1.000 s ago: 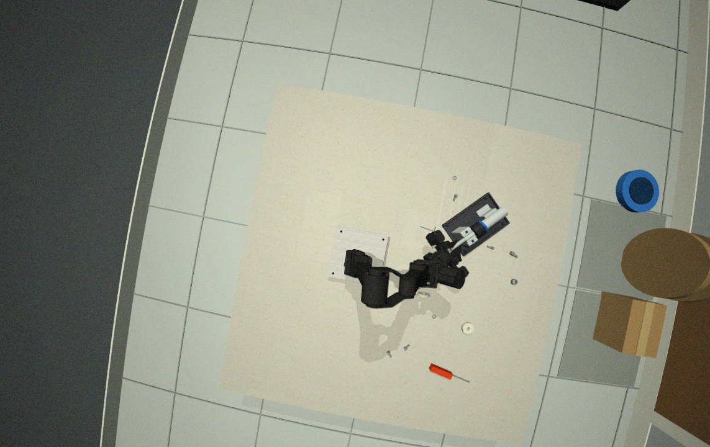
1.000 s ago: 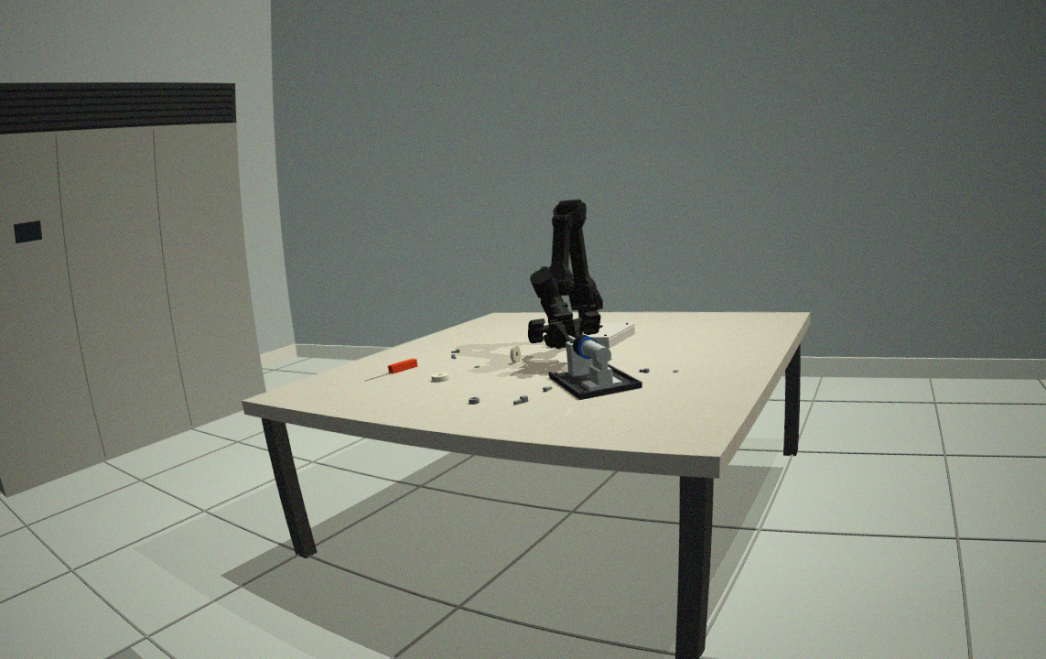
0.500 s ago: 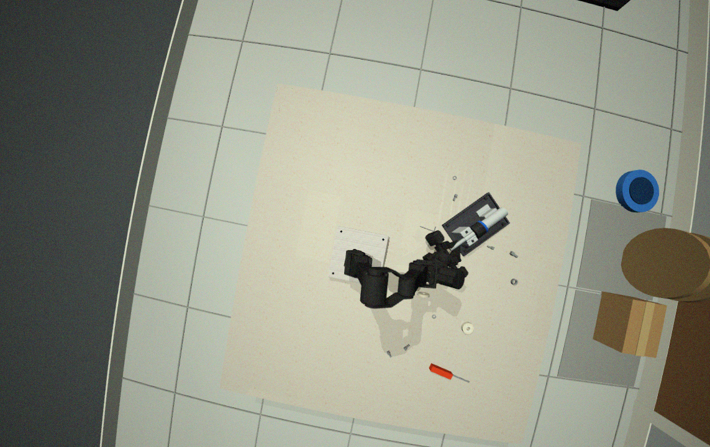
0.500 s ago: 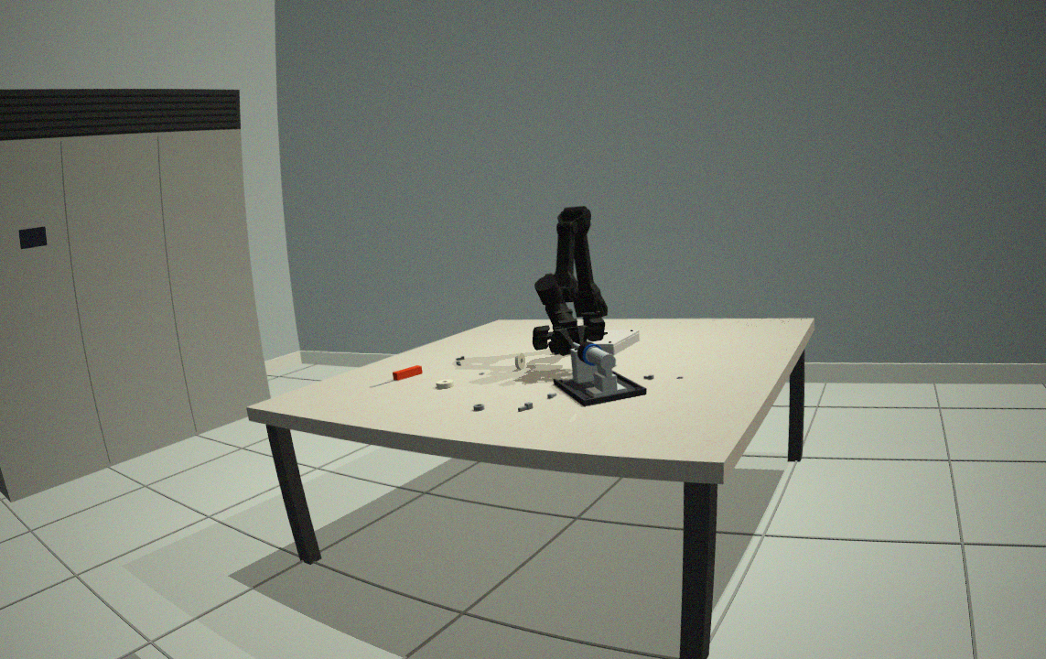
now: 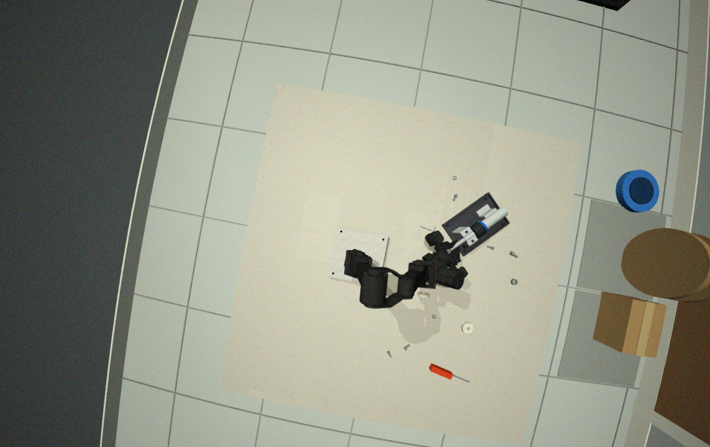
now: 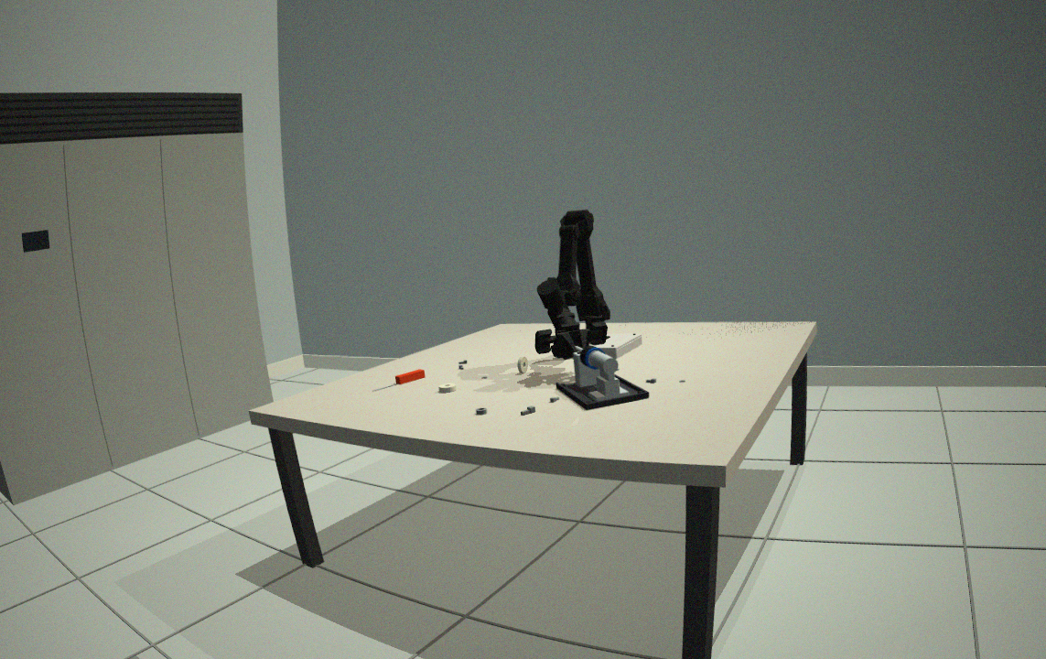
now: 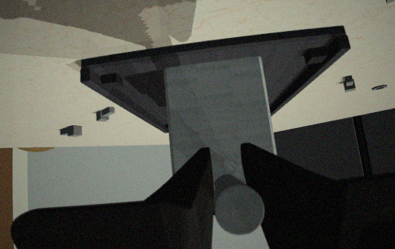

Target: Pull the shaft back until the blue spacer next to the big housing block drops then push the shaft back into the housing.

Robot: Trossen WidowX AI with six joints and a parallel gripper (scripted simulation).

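Observation:
The grey shaft (image 5: 460, 243) (image 7: 239, 209) sticks out of the tall housing block (image 6: 583, 370) (image 7: 218, 104) on the dark tray (image 5: 466, 210) (image 6: 624, 400) (image 7: 214, 45). My gripper (image 5: 455, 248) (image 7: 225, 154) is shut on the shaft's outer part, just outside the block; its round end shows between the fingers in the wrist view. Beyond the block, a dark ring (image 5: 477, 228) and the blue spacer (image 5: 483, 225) (image 6: 589, 357) sit in line with the thick white cylinder (image 5: 495, 218) (image 6: 608, 361). The spacers are hidden in the wrist view.
A white plate (image 5: 346, 241) (image 6: 629, 340) lies near the arm's base. A red screwdriver (image 5: 440, 370) (image 6: 410, 376) and a cream wheel (image 5: 467, 328) (image 6: 446, 387) lie farther off. Small bolts (image 5: 514, 254) (image 6: 528, 410) (image 7: 74, 131) and a nut (image 5: 514, 282) (image 6: 481, 411) lie around the tray.

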